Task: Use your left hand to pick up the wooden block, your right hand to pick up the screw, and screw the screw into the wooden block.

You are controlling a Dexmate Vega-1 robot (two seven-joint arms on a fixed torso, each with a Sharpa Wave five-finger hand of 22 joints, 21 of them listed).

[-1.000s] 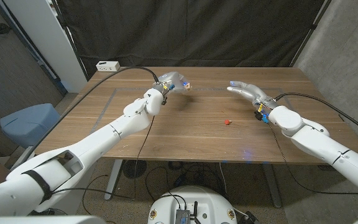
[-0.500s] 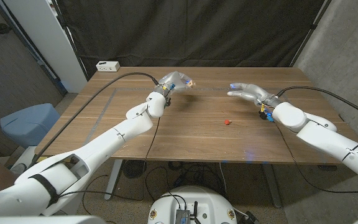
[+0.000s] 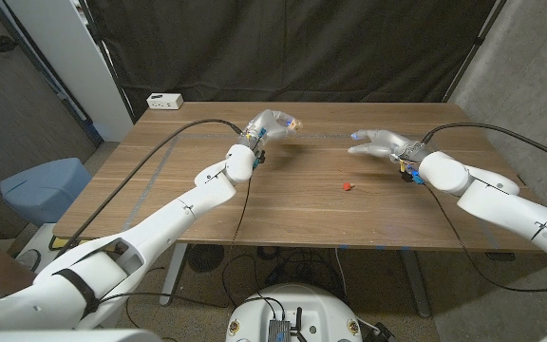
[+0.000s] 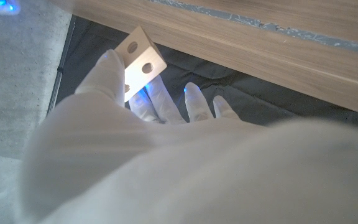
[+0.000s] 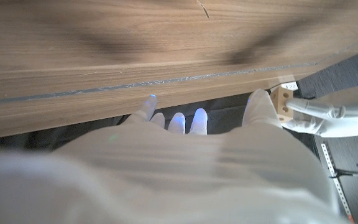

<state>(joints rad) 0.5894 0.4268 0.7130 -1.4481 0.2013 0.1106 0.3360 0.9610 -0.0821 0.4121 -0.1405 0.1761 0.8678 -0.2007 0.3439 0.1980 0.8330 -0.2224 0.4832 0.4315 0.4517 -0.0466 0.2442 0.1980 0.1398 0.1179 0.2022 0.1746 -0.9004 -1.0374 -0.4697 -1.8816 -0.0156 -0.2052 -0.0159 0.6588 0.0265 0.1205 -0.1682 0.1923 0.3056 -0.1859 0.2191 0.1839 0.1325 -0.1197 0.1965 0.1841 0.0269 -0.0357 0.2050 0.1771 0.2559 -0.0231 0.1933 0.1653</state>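
Left hand [image 3: 272, 123] gripped wooden block [image 3: 290, 124] aloft; right hand [image 3: 380, 143] empty, fingers spread. Next: descend to screw [image 3: 347, 186], near-left of it.

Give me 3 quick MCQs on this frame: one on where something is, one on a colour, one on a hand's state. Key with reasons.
1. Where is the screw?
A. lying on the table between the hands
B. in the right hand
C. in the wooden block

2. What colour is the screw's visible part?
A. blue
B. red
C. green

3. What is the left hand doing?
A. hanging open
B. holding the wooden block
C. pressing on the table

Key:
1 A: the screw lies on the table, apart from the right hand.
2 B: it shows as a red spot.
3 B: the left hand has the wooden block in its fingers, off the table.
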